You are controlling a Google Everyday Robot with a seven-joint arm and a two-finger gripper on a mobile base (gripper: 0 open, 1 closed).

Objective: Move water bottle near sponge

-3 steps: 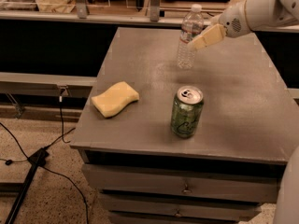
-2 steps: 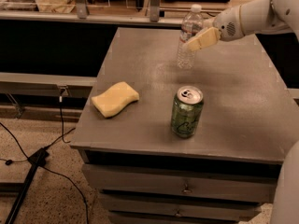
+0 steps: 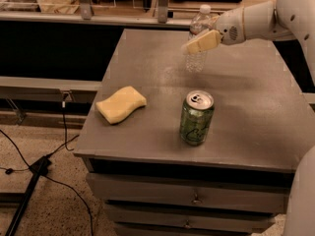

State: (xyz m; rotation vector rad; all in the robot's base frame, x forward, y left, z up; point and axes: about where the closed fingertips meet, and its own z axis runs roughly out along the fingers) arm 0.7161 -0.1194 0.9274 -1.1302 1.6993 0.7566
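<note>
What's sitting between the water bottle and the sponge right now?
Nothing: the camera view shows bare tabletop between water bottle and sponge. The green can stands off that line, nearer the front edge. The gripper is at the water bottle.

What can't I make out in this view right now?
- Bottle: its middle is hidden behind the tool, which is over the far side of the table. Whether the tool grips it is unclear.
- Can: label too small to read.
- Arm: cut off by the right edge.
- Sponge: underside hidden.
</note>
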